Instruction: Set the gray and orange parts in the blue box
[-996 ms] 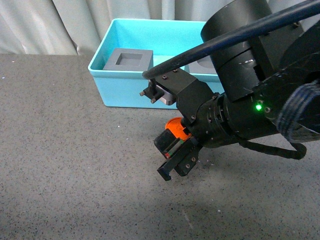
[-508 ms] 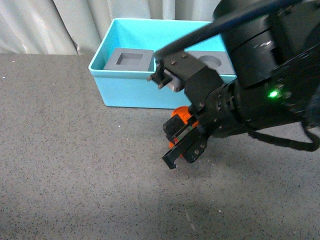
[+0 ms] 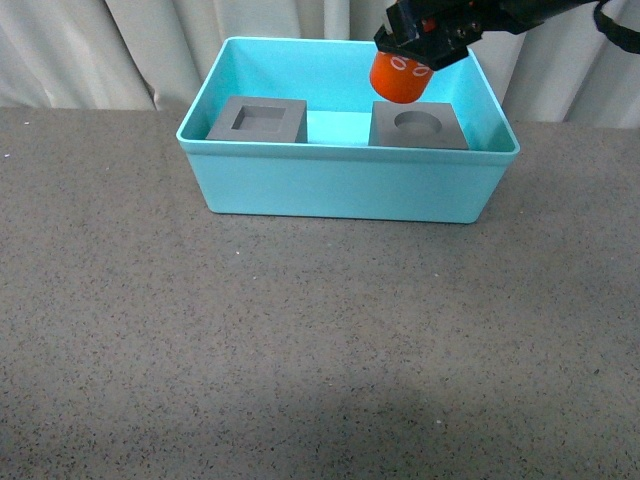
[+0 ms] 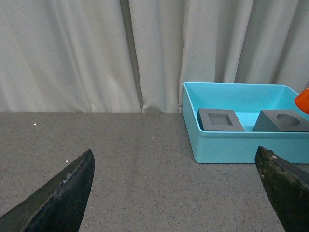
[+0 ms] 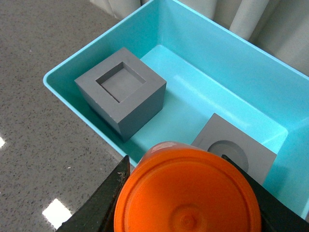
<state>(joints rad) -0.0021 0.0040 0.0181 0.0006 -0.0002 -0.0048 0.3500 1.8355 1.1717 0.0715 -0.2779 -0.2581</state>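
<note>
Two cubes (image 3: 258,119) (image 3: 418,127) lie boxed below the right gripper (image 3: 425,35), which clamps the cylinder (image 3: 400,78) above the box (image 3: 340,185); release is next.

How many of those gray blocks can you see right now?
2, both inside the blue box: the gray cube with a square recess at its left end, the gray cube with a round recess toward its right end. None seem hidden.

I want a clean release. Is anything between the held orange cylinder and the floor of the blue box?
Partly. The orange cylinder, held in the right gripper, hangs near the gray cube with the round recess. Bare floor of the blue box lies between that cube and the square-recess cube.
</note>
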